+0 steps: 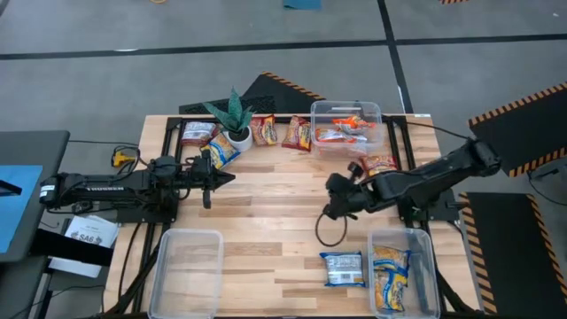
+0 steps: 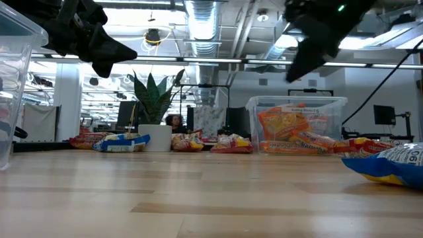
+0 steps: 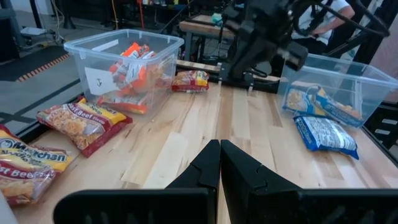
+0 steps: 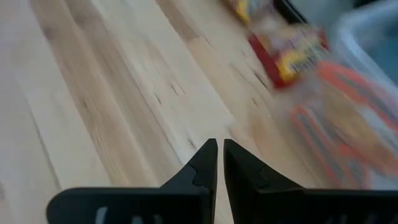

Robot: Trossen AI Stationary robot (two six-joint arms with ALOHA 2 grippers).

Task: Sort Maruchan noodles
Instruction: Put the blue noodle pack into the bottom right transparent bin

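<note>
Hovering above bare table: right pincer, seemingly closed, empty.

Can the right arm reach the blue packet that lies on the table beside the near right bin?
Probably yes. The right hand hangs empty and shut above bare wood, the blue packet lies flat in the open near it, and nothing stands between them; the bin is only beside it.

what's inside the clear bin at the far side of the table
The far bin holds several orange packets piled together. How many is unclear, since the pile hides its lower ones.
</note>
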